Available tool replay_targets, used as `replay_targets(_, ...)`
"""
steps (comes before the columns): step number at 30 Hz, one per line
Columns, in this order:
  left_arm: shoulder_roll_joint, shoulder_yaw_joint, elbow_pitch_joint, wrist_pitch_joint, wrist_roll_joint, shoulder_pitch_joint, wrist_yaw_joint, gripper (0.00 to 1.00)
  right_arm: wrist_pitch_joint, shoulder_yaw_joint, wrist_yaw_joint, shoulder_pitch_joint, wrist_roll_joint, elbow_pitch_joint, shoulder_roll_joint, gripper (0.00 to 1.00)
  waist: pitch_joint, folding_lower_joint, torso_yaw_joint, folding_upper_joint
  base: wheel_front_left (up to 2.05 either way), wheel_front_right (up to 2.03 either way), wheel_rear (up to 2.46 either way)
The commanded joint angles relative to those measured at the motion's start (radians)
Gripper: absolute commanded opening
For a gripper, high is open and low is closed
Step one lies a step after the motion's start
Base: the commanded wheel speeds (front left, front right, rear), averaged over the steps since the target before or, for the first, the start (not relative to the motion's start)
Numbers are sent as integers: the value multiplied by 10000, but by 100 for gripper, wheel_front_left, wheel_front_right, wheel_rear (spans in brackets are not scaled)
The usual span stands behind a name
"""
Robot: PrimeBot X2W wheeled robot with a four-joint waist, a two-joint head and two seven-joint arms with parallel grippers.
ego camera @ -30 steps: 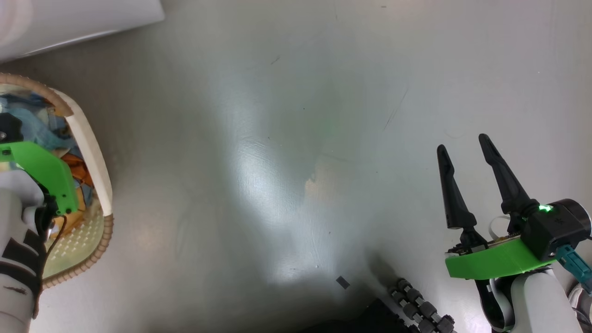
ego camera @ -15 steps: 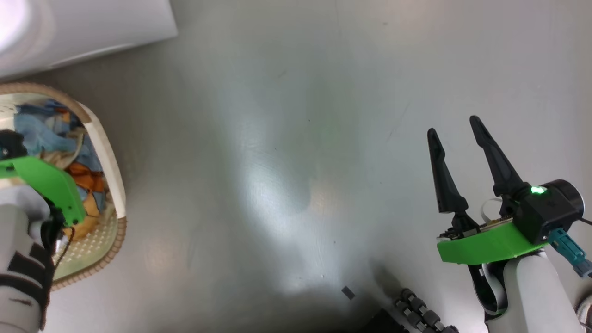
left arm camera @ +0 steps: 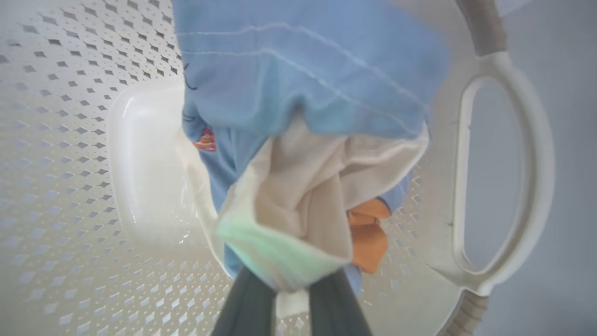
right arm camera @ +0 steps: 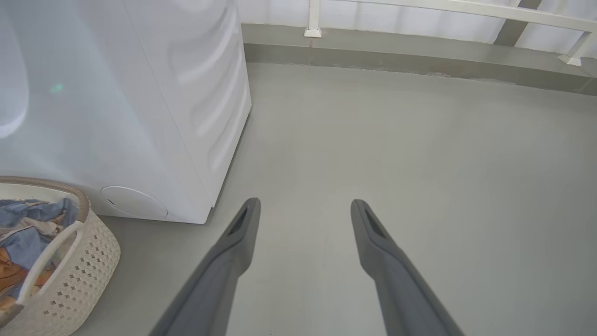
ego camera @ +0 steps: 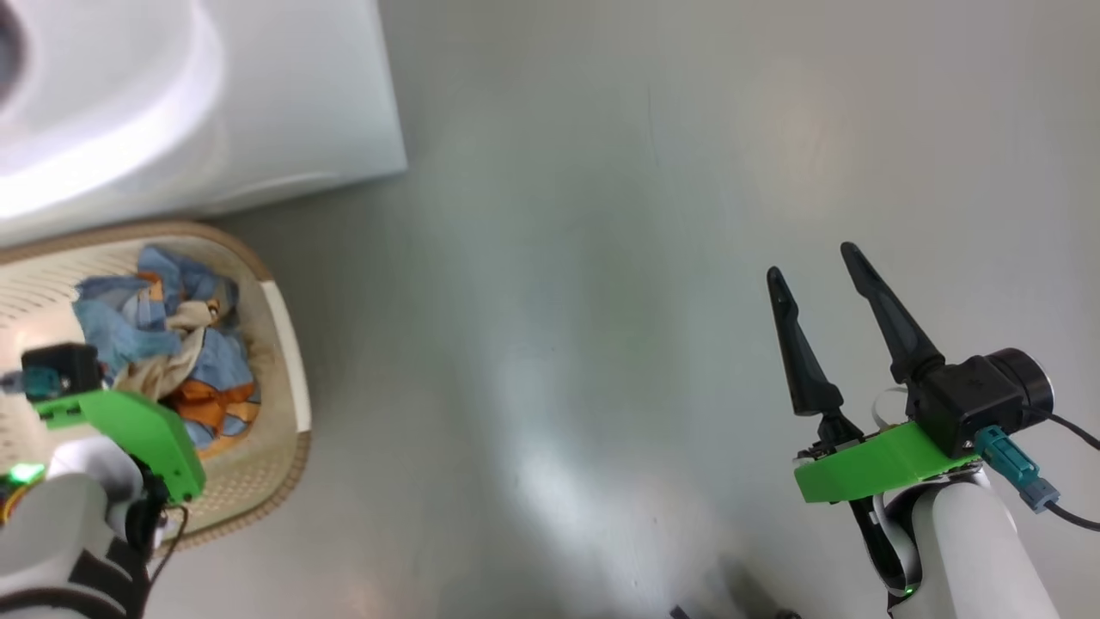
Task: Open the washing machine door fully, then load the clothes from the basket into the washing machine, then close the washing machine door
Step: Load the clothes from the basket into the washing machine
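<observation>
Two notes. Left end effector (left arm camera: pixel 291 296) clamped on clothes (left arm camera: pixel 303 84), bundle just ahead of it, inside basket (left arm camera: pixel 60 116); right end effector (ego camera: pixel 811 261) apart, empty. Lift straight until trailing fabric clears basket, then swing toward washing machine (ego camera: pixel 258 103).

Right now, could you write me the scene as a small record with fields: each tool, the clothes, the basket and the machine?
left tool: shut on the clothes, inside the basket
right tool: open, empty, above the bare floor
clothes: light blue bundle with orange and cream parts, in the basket
basket: cream, perforated, on the floor
washing machine: white, right behind the basket
</observation>
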Motion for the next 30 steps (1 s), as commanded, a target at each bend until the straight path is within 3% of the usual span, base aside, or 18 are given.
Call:
replay_targets(1, 361, 213, -31, -212, -63, 388, -31, 0, -48, 210, 16, 261, -92, -132, -56, 100, -957, 0, 464, -1, 0, 0, 0)
replay_targets(12, 205, 31, -33, -1587, -118, 1327, -179, 0, -48, 183, 16, 707, -217, 346, -56, 100, -2527, 0, 1145, -1, 0, 0, 0)
replay_targets(20, 220, -213, -264, -2150, 143, 2074, -54, 0, -48, 190, 16, 1118, -131, 693, -56, 100, -3691, 0, 1676, -1, 0, 0, 0)
replay_targets(30, 342, 73, -2081, -2211, 333, 3649, 148, 0, -48, 237, 16, 1660, 67, 1010, -56, 100, -5087, 0, 2086, -1, 0, 0, 0)
